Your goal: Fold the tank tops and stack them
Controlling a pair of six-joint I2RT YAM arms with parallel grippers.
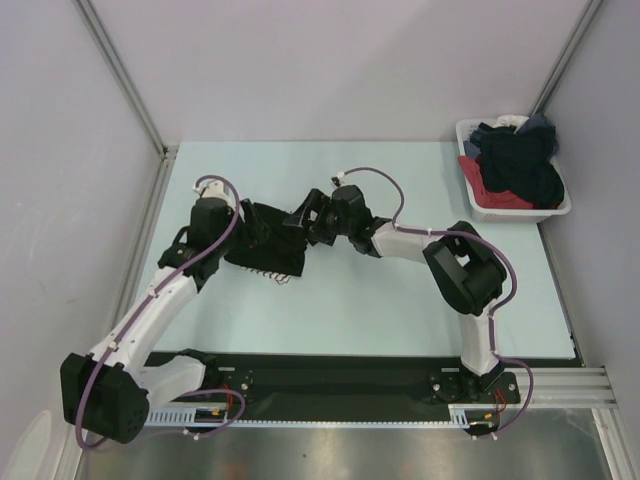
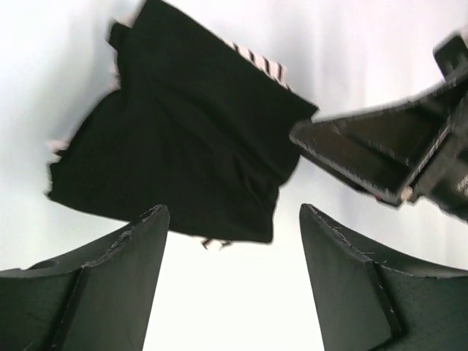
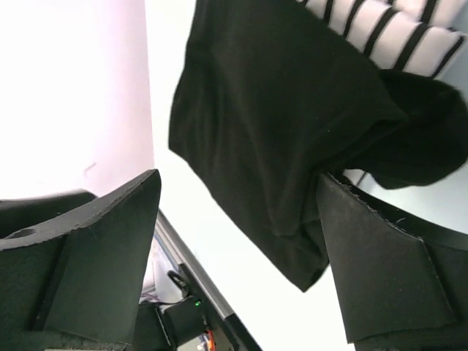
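Note:
The black tank top (image 1: pixel 268 240) lies folded at the table's middle left, on top of the striped tank top (image 1: pixel 281 276), of which only slivers show at its edges. In the left wrist view the black top (image 2: pixel 183 139) covers the striped one (image 2: pixel 263 66). My left gripper (image 1: pixel 243 228) (image 2: pixel 232 210) is open at the pile's left edge, nothing between its fingers. My right gripper (image 1: pixel 300 225) (image 3: pixel 238 179) is open at the pile's right edge. A corner of the black top (image 3: pixel 278 117) rests against one finger (image 3: pixel 373 256), and the striped top (image 3: pixel 395 29) peeks out behind.
A white basket (image 1: pixel 515 212) with dark and red clothes stands at the back right corner. Grey walls close in the pale table (image 1: pixel 400 300) on the left, back and right. The arm bases sit on the black rail (image 1: pixel 340 385) at the near edge.

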